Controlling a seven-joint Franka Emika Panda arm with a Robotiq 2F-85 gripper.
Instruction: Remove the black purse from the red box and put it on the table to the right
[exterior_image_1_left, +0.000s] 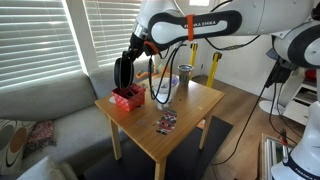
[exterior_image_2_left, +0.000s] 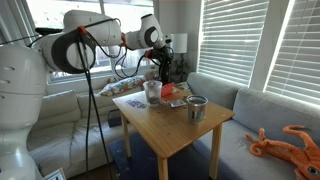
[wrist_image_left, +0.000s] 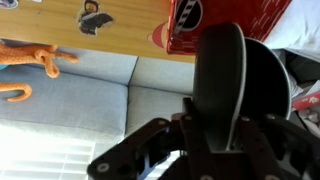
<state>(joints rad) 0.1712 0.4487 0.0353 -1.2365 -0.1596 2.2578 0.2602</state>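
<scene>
The black purse (exterior_image_1_left: 122, 80) hangs from my gripper (exterior_image_1_left: 128, 62), just above the red box (exterior_image_1_left: 128, 98) at a corner of the light wooden table (exterior_image_1_left: 190, 108). The gripper is shut on the purse. In an exterior view the gripper (exterior_image_2_left: 164, 52) holds the dark purse (exterior_image_2_left: 172, 70) over the far side of the table (exterior_image_2_left: 170, 130), with the red box (exterior_image_2_left: 172, 91) below it. In the wrist view the purse (wrist_image_left: 226, 70) fills the space between my jaws (wrist_image_left: 215, 125), and the red box (wrist_image_left: 230, 25) lies beyond it.
A metal cup (exterior_image_1_left: 185, 72) (exterior_image_2_left: 196, 108), a clear glass (exterior_image_1_left: 163, 92) (exterior_image_2_left: 152, 90) and a small flat packet (exterior_image_1_left: 166, 122) (exterior_image_2_left: 133, 103) stand on the table. A grey sofa (exterior_image_1_left: 45, 110) wraps round it, with an orange toy octopus (exterior_image_2_left: 285, 140) on it.
</scene>
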